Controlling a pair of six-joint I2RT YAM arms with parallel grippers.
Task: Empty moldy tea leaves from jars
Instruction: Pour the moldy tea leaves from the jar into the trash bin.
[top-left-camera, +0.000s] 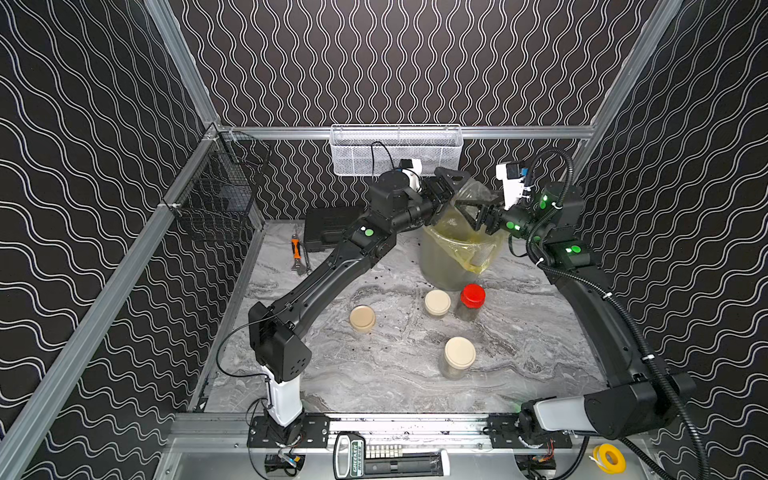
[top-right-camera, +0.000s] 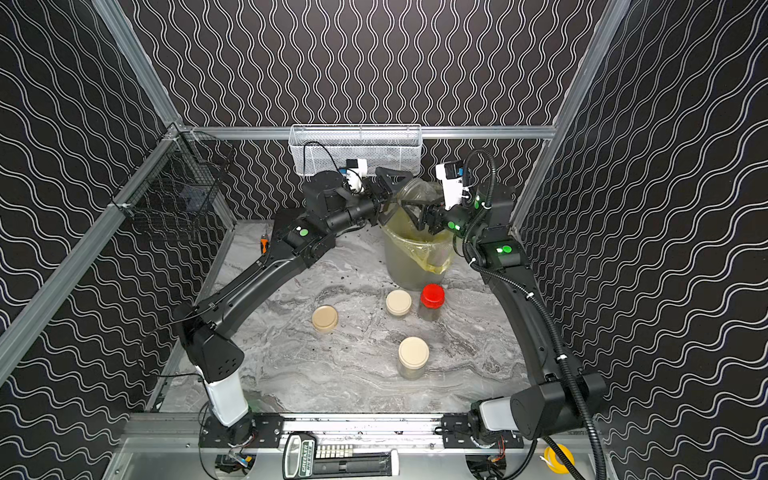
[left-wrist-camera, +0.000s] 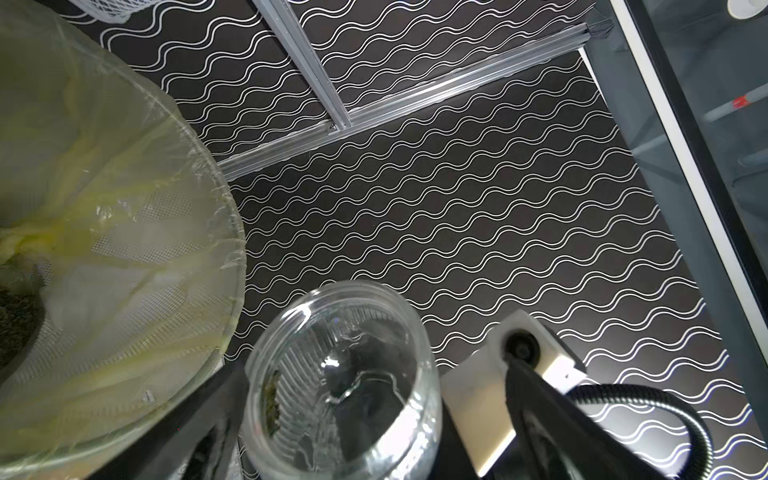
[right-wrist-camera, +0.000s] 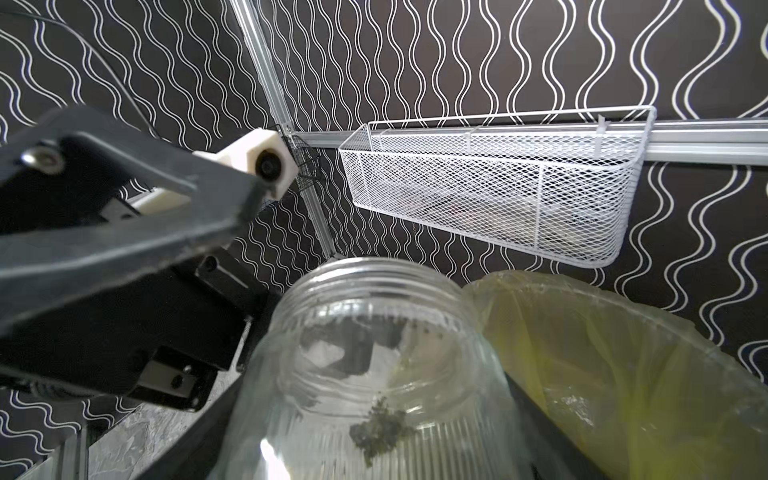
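My right gripper (top-left-camera: 473, 210) is shut on a clear, lidless jar (top-left-camera: 471, 193) and holds it tilted over the bucket lined with a yellow bag (top-left-camera: 449, 266). A small clump of dark tea leaves (right-wrist-camera: 380, 432) clings inside the glass. My left gripper (top-left-camera: 451, 195) is open, its fingers straddling the jar's mouth end with a gap on one side. More tea leaves (left-wrist-camera: 16, 316) lie inside the bag. On the table stand two jars with cream lids (top-left-camera: 437, 302) (top-left-camera: 459, 353) and a red-lidded jar (top-left-camera: 472, 296).
A loose cream lid (top-left-camera: 362, 318) lies on the marble table left of the jars, and dark specks are scattered near the bucket. A black case (top-left-camera: 328, 232) and an orange-handled tool (top-left-camera: 296, 249) sit at the back left. A white mesh basket (top-left-camera: 397, 149) hangs on the rear wall.
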